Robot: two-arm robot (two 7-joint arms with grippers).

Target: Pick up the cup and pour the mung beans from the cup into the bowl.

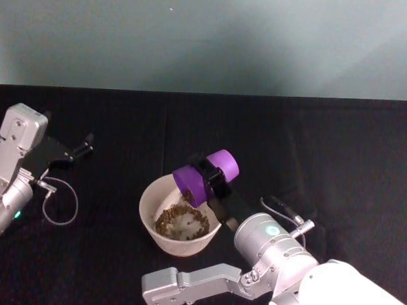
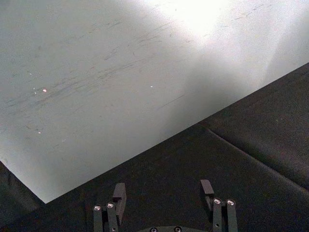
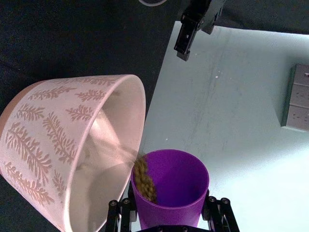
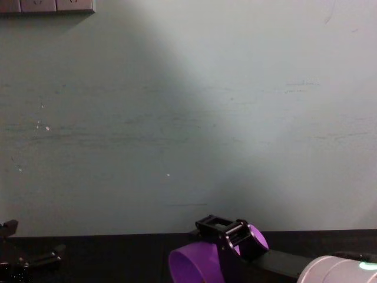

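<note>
Head view: my right pincer (image 1: 213, 174) pinches the cup (image 1: 187, 185), tipped over the bowl (image 1: 147, 203), most mung beans (image 1: 181, 222) landed, a clump left at the cup's lip to pour, left pincer (image 1: 83, 148) spread, parked left

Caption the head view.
Right gripper tips the purple cup, pouring mung beans into the bowl; left gripper parked at left.

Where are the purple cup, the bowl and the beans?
purple cup (image 1: 226, 164): head view, on its base end.
bowl (image 1: 183, 247): head view, on the near outer wall.
mung beans (image 1: 166, 223): head view, on the pile inside the bowl.
</note>
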